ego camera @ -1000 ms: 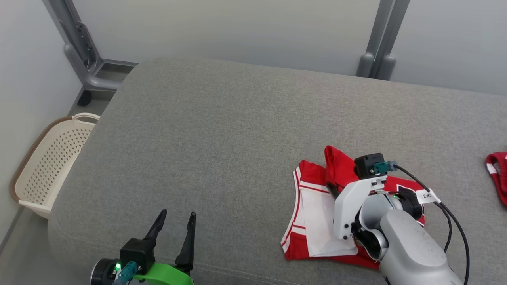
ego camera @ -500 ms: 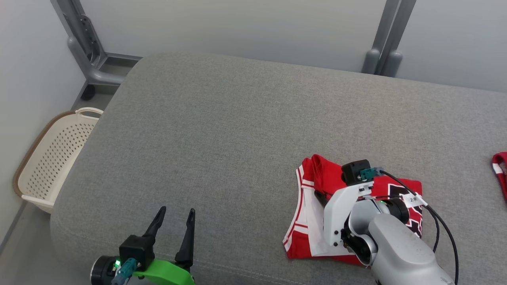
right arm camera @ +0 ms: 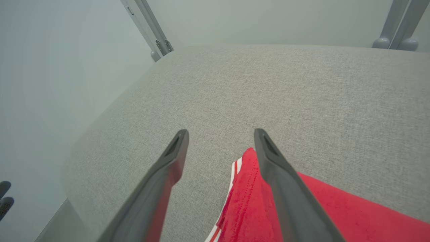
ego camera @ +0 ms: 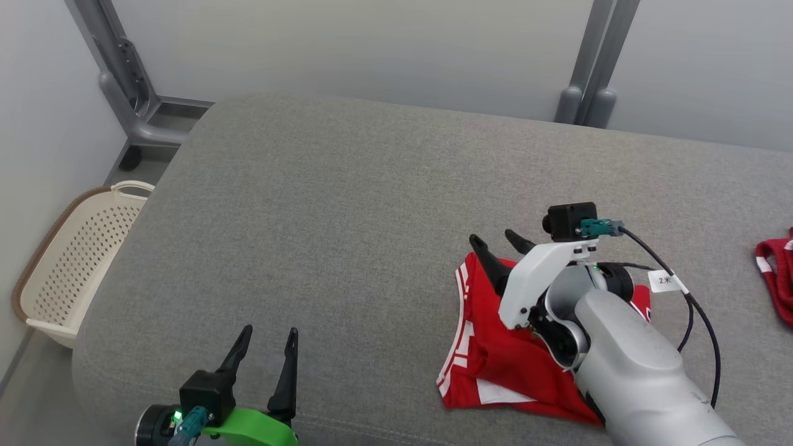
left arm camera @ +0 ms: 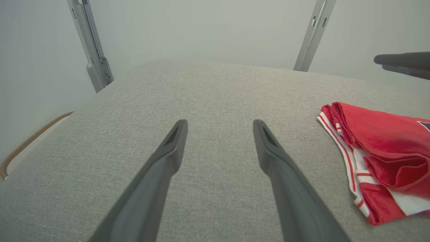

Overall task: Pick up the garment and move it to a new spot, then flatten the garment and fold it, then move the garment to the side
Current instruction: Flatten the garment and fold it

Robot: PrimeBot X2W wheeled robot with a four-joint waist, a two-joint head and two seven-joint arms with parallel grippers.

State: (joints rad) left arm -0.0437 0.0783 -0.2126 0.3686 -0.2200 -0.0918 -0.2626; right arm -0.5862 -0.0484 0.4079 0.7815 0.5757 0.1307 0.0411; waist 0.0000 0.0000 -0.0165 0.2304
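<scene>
In the head view the red and white garment (ego camera: 495,365) lies folded over at the near right of the gray upholstered surface (ego camera: 347,204). The right gripper (ego camera: 492,236) is above its far edge, jaws spread, grasping nothing. A white tag (ego camera: 664,280) on its cable reads "2" and a star-like mark. The left gripper (ego camera: 270,330), also released, is at the near left. In the left wrist view a dark print on the garment is cut off, not readable. In the right wrist view its striped corner lies between the fingers.

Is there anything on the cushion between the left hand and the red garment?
Nothing visible: bare grey cushion lies between the left hand and the red garment. The open right hand hangs above the garment's far edge.
</scene>
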